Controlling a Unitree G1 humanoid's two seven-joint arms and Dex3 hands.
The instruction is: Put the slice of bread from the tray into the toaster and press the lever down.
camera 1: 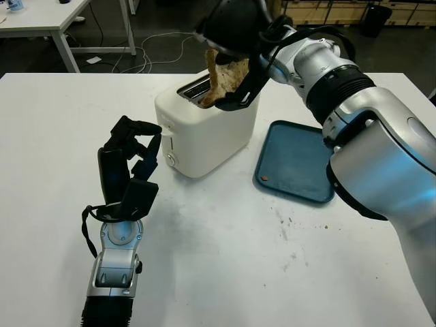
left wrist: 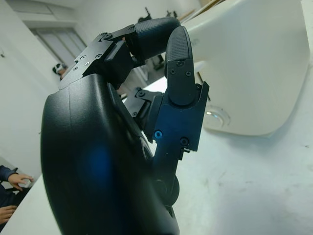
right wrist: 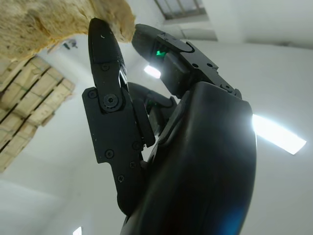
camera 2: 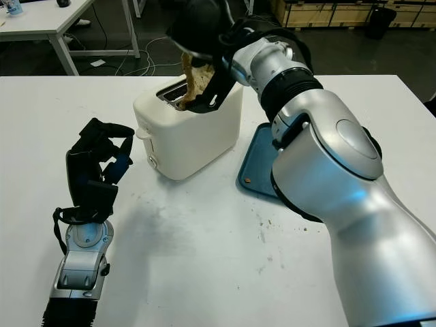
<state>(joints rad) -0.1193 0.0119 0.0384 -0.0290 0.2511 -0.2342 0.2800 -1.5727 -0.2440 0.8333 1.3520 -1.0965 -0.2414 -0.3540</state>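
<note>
A: Our right hand (camera 1: 228,65) grips the bread (camera 1: 225,78), hanging tilted over the toaster (camera 1: 204,126) slot.

B: It looks light, soft and crumbly; we'd pinch its top edge gently. Our left hand (camera 1: 129,167), curled and empty, waits near the lever side.
</note>
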